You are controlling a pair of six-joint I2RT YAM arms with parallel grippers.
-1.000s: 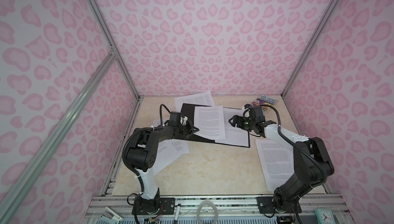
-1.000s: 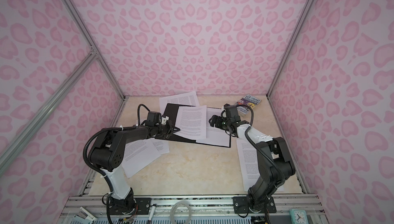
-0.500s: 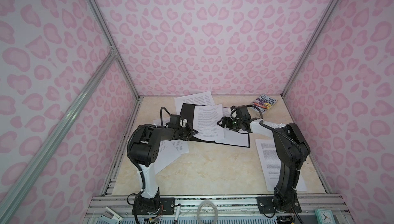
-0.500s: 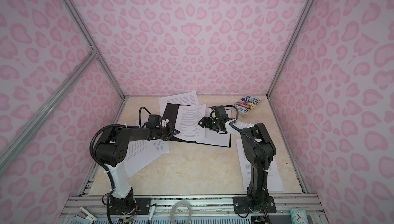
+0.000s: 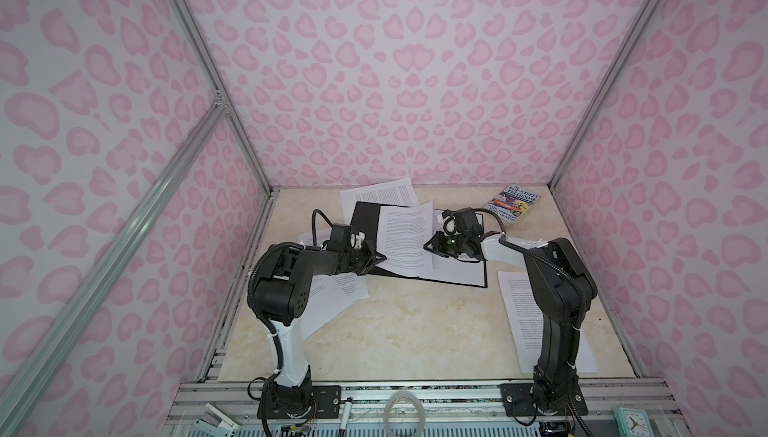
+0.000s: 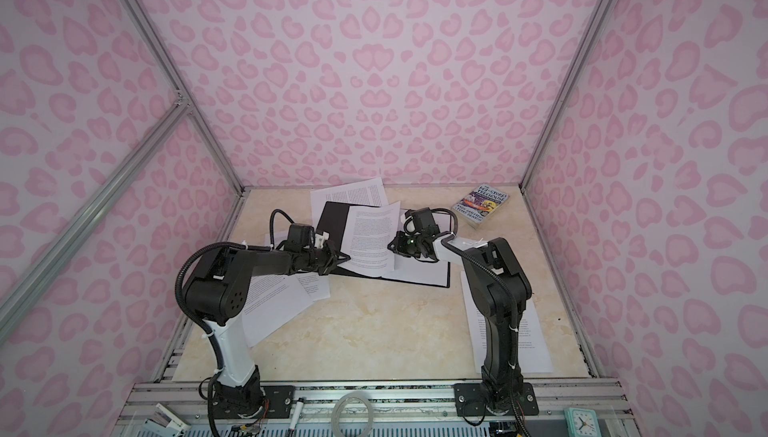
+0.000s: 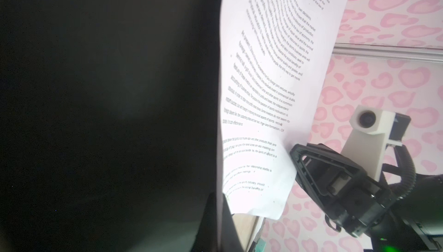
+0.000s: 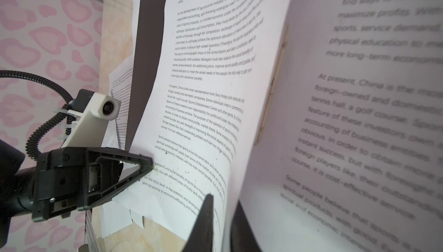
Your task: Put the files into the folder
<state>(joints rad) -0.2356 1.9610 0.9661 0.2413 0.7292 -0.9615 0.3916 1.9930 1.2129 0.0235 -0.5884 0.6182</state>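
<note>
Two arms meet over an open black folder (image 5: 365,223) at the back of the worktop (image 5: 415,322). The left gripper (image 5: 380,257) and right gripper (image 5: 427,245) each have their jaws pinched shut on opposite side edges of one printed sheet (image 5: 405,231), which bows over the folder. More sheets (image 5: 376,197) lie behind the folder, under the left arm and beside the right arm.

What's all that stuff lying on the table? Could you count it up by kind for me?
Paper sheets: 6 I can tell apart; the overlapping left pile may hide more
Folder: 1
Book: 1
Total: 8, at least
</note>
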